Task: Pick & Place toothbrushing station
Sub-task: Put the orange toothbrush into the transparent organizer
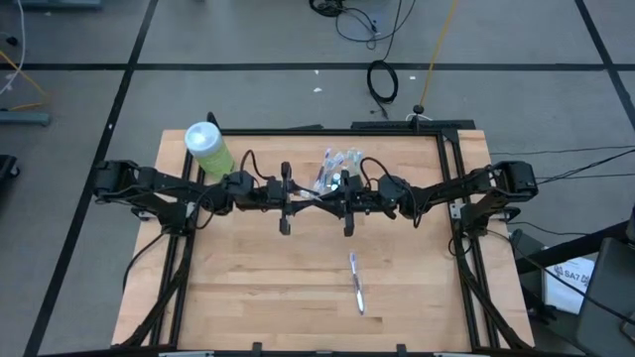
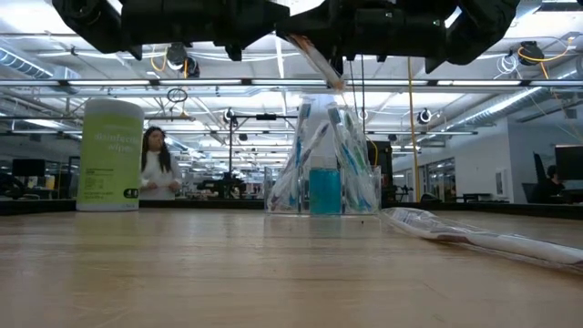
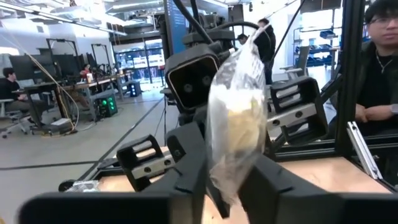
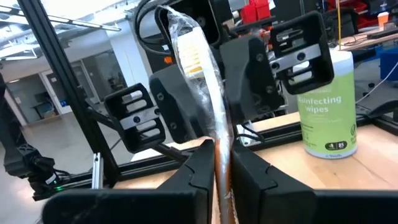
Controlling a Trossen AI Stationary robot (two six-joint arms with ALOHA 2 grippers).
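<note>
Both arms meet over the middle of the table with one toothbrush in a clear wrapper [image 1: 317, 198] between them, above the table. My left gripper [image 1: 298, 201] and my right gripper [image 1: 339, 198] face each other and only the right one is shut on it, the left still closing. Just beyond them stands the clear plastic cup [image 1: 337, 169] with several blue and other toothbrushes upright in it, its base on the table [image 2: 323, 164]. Another wrapped toothbrush [image 1: 355, 283] lies flat on the table nearer the front edge. My left gripper has the clear wrapper [image 3: 229, 177] between its two fingers, coming level from the table's left. The wrapper's end with the pale bristle head [image 3: 239, 118] stands out past the fingers. The toothbrush is lifted clear of the table. My right gripper pinches the wrapped toothbrush by its handle [image 4: 222, 152] between its two fingers, coming level from the table's right. The fingers lie along the handle. The head end [image 4: 186, 53] slants up and away from the fingers, clear of the table.
A big light-green wipes bottle with a white cap [image 1: 208, 149] stands at the table's far left. A black frame rail [image 1: 451, 178] runs along the table's sides. People show in the room beyond the table [image 3: 379, 68].
</note>
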